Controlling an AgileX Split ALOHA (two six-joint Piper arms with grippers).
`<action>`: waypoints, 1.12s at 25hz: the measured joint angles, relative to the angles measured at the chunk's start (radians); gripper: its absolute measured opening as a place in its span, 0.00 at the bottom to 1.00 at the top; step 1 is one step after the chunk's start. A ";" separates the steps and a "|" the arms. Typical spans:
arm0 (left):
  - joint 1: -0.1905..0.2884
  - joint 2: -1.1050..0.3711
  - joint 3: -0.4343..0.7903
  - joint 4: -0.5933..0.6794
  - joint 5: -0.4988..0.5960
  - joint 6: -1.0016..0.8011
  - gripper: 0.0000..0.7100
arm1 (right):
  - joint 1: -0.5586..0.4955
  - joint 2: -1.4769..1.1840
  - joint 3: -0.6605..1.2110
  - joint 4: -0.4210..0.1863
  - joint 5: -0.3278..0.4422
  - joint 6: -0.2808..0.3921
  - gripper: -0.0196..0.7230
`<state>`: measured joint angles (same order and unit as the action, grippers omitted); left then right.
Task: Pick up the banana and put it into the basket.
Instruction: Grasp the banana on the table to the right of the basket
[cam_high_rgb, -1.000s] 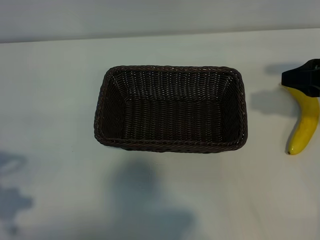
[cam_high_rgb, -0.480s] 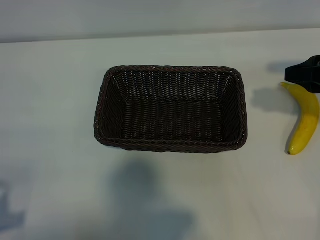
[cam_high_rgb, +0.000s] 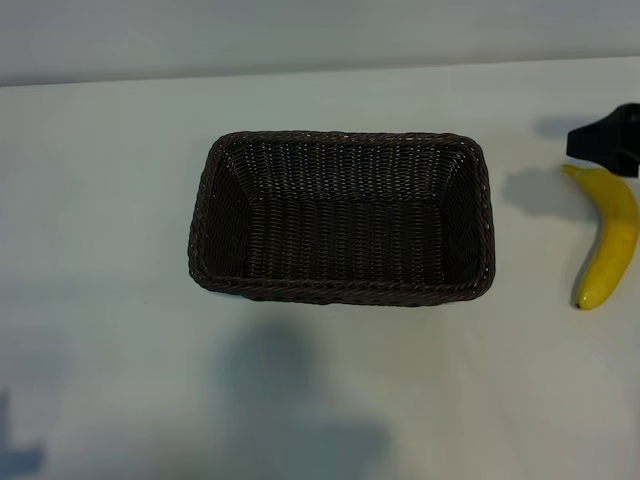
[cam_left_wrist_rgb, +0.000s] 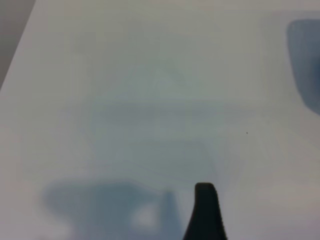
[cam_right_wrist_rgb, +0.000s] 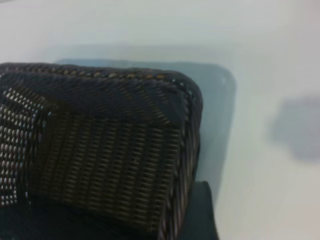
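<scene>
At the table's right edge, the curved bright-yellow banana (cam_high_rgb: 607, 236) lies flat on the white tabletop (cam_high_rgb: 120, 200), well apart from the rectangular dark-brown woven wicker basket (cam_high_rgb: 205, 215), which is empty. The black right gripper (cam_high_rgb: 608, 148), earlier over the banana's upper end, is still there now, fingers spread wide and holding nothing. No grasp is made yet. The left gripper (cam_left_wrist_rgb: 206, 212), likewise wide open and empty, hangs over bare table.

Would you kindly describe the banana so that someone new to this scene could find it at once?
Start at the dark woven basket in the middle of the white table, seen from above. Look past its right end, near the picture's edge. There lies the banana, the only bright yellow, curved thing, just below the black right gripper.
</scene>
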<state>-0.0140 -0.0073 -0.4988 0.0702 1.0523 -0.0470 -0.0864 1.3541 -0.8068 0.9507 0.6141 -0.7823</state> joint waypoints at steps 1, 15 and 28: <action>0.000 0.000 0.000 0.000 0.000 -0.001 0.81 | 0.000 0.025 -0.021 -0.009 0.013 0.027 0.83; 0.000 0.000 0.000 0.000 0.000 0.000 0.81 | 0.000 0.365 -0.348 -0.651 0.165 0.648 0.83; 0.000 0.000 0.000 0.000 0.000 0.000 0.81 | 0.000 0.585 -0.419 -0.801 0.233 0.735 0.83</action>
<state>-0.0140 -0.0073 -0.4988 0.0702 1.0523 -0.0470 -0.0864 1.9388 -1.2260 0.1495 0.8471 -0.0475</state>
